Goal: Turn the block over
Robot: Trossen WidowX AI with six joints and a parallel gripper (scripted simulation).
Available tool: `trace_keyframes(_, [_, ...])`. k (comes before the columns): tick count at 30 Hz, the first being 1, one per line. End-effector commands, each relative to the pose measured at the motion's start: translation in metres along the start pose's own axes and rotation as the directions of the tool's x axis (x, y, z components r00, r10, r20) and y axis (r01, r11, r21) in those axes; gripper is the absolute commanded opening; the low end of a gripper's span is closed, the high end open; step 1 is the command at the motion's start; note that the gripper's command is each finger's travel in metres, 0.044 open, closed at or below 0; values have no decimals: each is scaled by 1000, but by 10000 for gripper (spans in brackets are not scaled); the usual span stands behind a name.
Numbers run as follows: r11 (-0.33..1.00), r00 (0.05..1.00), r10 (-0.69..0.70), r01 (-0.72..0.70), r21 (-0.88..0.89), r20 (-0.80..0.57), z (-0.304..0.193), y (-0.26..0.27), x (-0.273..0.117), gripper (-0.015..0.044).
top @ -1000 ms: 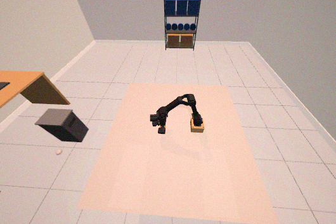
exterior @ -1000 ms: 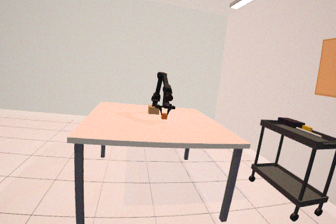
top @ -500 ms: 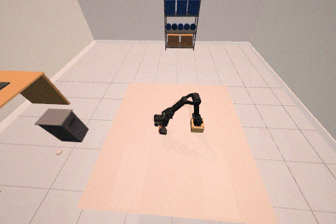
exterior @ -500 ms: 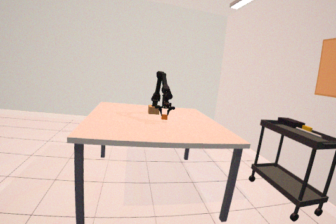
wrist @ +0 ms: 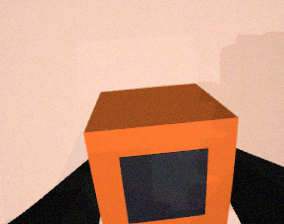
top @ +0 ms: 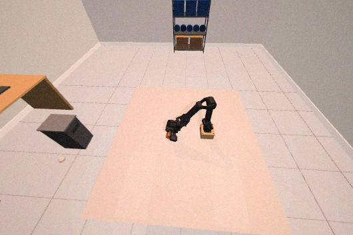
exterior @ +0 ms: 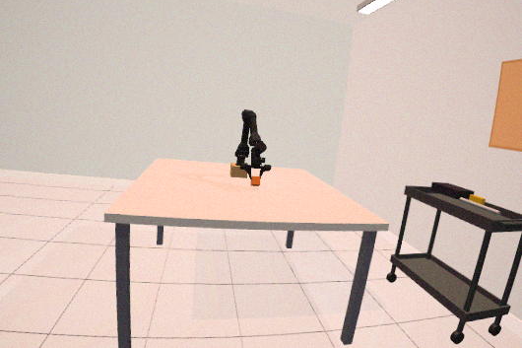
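Observation:
My gripper (top: 171, 136) (exterior: 255, 173) is shut on an orange block (top: 168, 135) (exterior: 255, 180) (wrist: 158, 107), with a black finger on each side of it in the wrist view. A dark square mark (wrist: 165, 185) on one face of the block faces back toward the wrist camera. The gripper is tilted in the top view. The block seems to be held a little above the table (top: 186, 186) (exterior: 236, 207); the exact gap is hard to tell. The block's side facing away from the wrist camera is hidden there.
The arm's base (top: 207, 134) (exterior: 238, 171) stands on the table beside the gripper. A dark cart (exterior: 450, 202) stands right of the table in the exterior view. A dark cabinet (top: 64, 130) and a wooden desk (top: 23, 86) are left of the table in the top view.

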State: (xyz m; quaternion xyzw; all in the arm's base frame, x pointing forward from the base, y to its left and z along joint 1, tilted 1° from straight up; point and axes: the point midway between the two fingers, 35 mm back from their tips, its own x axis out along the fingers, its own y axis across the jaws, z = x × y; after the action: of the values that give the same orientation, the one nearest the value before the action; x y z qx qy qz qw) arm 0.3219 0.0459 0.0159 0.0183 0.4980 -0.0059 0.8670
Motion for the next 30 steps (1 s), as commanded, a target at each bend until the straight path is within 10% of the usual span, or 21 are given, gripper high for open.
trace_keyframes(1, [1000, 1000, -4, 4, 7, 29, 1, -1, -2, 0])
trace_keyframes(30, [1000, 923, -6, 8, -3, 386, -9, 2, 37, 0])
